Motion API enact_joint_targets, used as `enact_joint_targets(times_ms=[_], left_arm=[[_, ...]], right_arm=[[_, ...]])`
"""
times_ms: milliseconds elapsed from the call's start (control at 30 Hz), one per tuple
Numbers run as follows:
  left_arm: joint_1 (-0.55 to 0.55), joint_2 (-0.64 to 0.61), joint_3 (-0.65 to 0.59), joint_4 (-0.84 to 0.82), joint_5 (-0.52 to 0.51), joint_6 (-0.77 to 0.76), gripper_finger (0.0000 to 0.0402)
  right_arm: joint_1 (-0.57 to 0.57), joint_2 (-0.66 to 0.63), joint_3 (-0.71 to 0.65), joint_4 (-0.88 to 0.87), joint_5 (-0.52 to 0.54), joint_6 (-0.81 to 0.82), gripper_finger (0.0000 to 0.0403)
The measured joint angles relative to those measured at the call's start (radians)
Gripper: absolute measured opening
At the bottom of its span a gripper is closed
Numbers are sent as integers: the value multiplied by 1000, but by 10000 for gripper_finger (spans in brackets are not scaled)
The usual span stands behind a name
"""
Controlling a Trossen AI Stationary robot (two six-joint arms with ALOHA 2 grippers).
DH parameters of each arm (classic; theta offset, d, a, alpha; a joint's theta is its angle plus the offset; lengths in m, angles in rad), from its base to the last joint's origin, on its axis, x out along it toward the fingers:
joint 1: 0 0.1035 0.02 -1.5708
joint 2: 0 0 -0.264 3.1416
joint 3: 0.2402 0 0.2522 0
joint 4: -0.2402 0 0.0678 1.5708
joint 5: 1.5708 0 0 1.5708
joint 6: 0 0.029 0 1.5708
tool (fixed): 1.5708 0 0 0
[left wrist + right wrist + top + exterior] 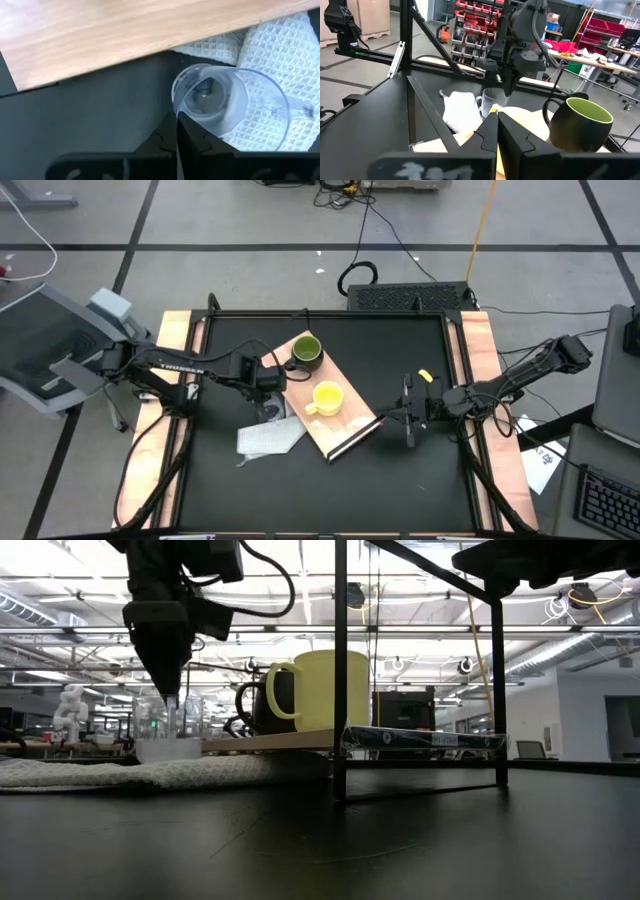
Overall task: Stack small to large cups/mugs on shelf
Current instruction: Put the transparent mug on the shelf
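Note:
The clear plastic cup [230, 107] stands upright on the white cloth [268, 438], beside the light-wood shelf board [345, 425] on its left side. The olive-green mug [306, 352] and the yellow mug [327, 398] stand on the board. My left gripper [168, 692] points down at the cup's rim and is shut on it. My right gripper [408, 420] is shut and empty. It hovers just right of the board's dark edge strip [355, 440]. My left gripper pinches the clear cup's rim [176, 111] at one side, one finger inside the wall and one outside. The fingers [165, 660] come from above, pointing down, and only their tips reach the rim. The cup stands upright with its base on the cloth [120, 772].
The cloth lies crumpled against the board's near-left side. A black frame post [340, 670] stands in front of the board in the low view. Bare black tabletop [330, 500] lies toward the near edge.

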Motion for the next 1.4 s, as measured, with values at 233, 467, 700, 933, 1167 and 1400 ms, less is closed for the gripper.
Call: enact_joint_targets(times_ms=[233,467,700,933,1167,1400], left_arm=[[-35,-62,83,-69,-51,-4,1],[-148,-63,157,-77,-24,-21,1],[-293,-40,153,-24,0,-76,0],[-386,74,153,28,24,-127,0],[-420,172,152,57,65,-145,0],[-438,186,154,122,114,-141,0]], right_arm=[[0,0,0,-1,0,9,0],[0,1,0,-20,0,22,0],[0,1,0,-15,1,22,0],[0,1,0,-15,0,22,0],[0,1,0,-15,1,22,0],[0,1,0,-15,1,22,0]])
